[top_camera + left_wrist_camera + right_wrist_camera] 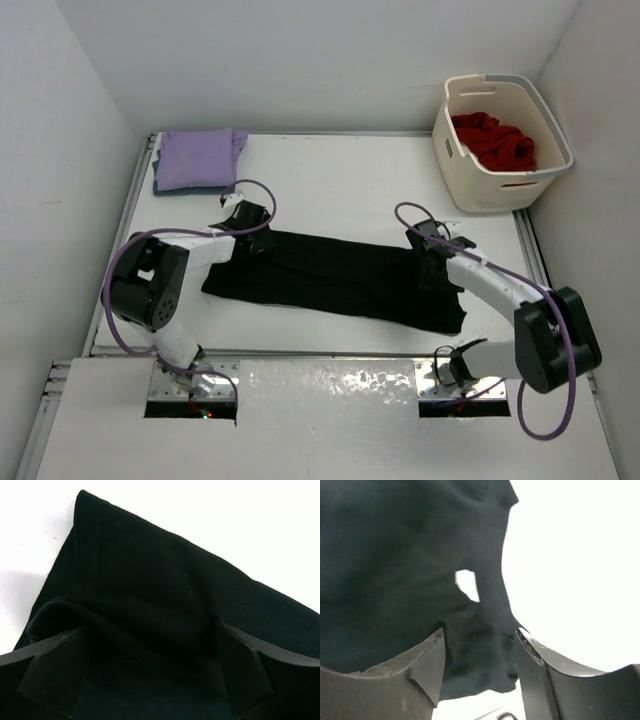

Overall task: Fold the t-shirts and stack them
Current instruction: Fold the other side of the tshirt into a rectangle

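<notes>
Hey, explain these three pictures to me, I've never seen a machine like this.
Two robot arms are bolted to a white table, each ending in a two-fingered pincer. The wide picture looks down from above; the other two come from a camera on each wrist, so the dark wedges at the bottom are its fingers. A black t-shirt lies spread across the middle. A folded lavender shirt sits on a teal-blue one at the far left, and a red shirt is in the cream basket at the far right. The left pincer and right pincer are open at the black shirt's two ends, cloth between their fingers; nothing looks gripped yet.
</notes>
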Available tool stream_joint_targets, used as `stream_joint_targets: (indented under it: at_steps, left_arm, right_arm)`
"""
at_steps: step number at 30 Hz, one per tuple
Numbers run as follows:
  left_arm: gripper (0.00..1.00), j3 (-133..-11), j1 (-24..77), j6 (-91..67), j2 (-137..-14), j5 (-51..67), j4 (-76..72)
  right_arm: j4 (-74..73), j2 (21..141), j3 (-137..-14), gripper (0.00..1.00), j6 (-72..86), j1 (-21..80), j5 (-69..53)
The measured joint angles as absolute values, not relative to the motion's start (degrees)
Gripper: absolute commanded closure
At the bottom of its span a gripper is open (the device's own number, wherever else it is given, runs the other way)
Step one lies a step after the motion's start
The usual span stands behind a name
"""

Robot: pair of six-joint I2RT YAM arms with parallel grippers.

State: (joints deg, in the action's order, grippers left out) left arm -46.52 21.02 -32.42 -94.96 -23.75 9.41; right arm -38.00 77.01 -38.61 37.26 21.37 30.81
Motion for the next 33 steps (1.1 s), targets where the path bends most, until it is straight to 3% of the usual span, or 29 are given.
stream_joint_targets:
  at_steps: [6,17,20,21,25,33]
  left_arm:
    - [0.0,-46.06,21.02,-32.42,-94.96,-24.32,8.73]
    - [0.0,-46.06,21.02,-32.42,-95.02,-24.86,9.02]
    - [0.0,-46.06,21.02,-32.42,-95.04,-25.02,9.06]
    - [0.0,-46.06,21.02,-32.42,-95.04,-25.06,9.06]
    - [0.0,-46.06,21.02,-32.45,-95.11,-25.26,9.1]
    - [0.0,-46.06,21.02,-32.67,-95.26,-25.85,9.08]
  right_arm:
    - [-45.43,69.76,-35.62,0.47,41.98,19.92,34.37]
    - [-51.09,63.55,-37.8,0.41,42.59,19.66,31.33]
    - [-46.61,60.29,-40.47,0.24,37.78,19.62,26.17]
    - [-44.69,59.37,-40.97,0.01,36.07,19.62,24.27]
    - [-34.0,60.16,-41.12,0.01,31.05,19.64,15.49]
    - [-19.94,73.87,-36.95,0.01,30.83,19.38,6.09]
